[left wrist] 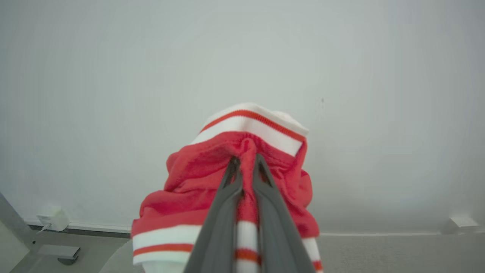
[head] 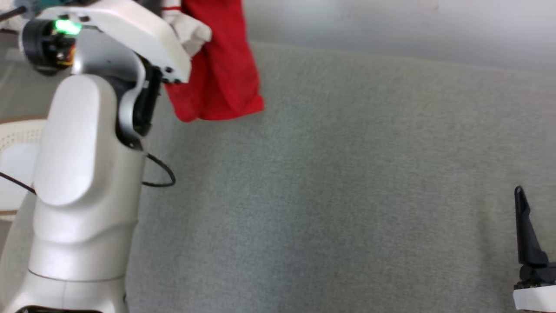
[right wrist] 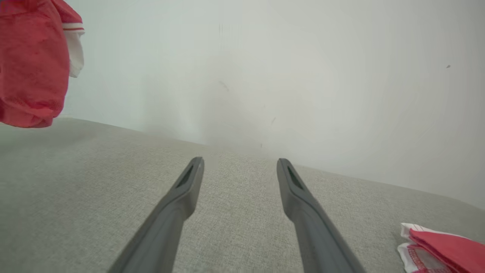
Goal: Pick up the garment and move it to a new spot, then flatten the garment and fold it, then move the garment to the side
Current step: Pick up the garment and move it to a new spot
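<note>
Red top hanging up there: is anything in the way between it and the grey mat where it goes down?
Nothing visible is. The red top hangs from the shut left gripper above the grey mat. The open right gripper and another folded red cloth sit off to the side.

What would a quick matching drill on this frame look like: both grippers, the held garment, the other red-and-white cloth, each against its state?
Things:
1. left gripper
2. right gripper
3. garment
4. red-and-white cloth

States:
A. open, nothing between its fingers
B. lying on the grey surface
C. shut on red fabric
D. hanging bunched from a gripper

Pairs: 1-C, 2-A, 3-D, 4-B.
</note>
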You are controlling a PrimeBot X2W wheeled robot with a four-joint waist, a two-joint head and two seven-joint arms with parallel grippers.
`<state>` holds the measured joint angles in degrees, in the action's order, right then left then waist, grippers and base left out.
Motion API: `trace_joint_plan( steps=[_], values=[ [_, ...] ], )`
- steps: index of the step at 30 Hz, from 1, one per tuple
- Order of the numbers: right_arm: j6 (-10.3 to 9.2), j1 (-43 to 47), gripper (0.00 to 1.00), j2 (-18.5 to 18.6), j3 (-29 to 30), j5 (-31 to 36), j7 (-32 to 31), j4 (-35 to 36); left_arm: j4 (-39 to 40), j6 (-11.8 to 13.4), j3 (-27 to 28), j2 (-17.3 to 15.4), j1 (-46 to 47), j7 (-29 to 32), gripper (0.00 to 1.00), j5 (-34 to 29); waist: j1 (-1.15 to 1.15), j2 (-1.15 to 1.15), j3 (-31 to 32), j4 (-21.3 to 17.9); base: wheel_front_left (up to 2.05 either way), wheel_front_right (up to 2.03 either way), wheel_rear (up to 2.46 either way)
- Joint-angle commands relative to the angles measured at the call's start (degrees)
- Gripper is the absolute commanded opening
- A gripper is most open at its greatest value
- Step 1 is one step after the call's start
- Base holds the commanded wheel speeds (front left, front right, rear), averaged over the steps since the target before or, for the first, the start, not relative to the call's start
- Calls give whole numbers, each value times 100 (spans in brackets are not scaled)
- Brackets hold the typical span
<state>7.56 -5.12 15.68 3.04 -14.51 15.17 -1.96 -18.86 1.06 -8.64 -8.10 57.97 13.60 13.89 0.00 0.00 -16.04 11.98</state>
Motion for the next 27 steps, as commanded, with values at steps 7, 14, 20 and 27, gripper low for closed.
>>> trace_joint_plan(
  steps=[7,14,20,27],
  values=[
    [-16,345,100,-338,-24,111,-6,-90,1226,-424,-358,270,-844,815,0,761,0,0,770,-742,0,0,0],
    [-16,552,100,-594,-59,170,-6,-88,2222,-608,-1069,399,-2194,1522,0,1435,0,0,933,-1251,0,0,0],
    [-16,593,100,-700,-104,174,-6,-98,1806,-485,-1641,392,-3259,1241,0,1122,0,0,911,-1594,0,0,0],
    [-16,594,100,-782,-143,181,-6,-199,62,-403,-2420,470,-3577,-40,42,550,0,0,918,-1689,0,0,0]
  ],
)
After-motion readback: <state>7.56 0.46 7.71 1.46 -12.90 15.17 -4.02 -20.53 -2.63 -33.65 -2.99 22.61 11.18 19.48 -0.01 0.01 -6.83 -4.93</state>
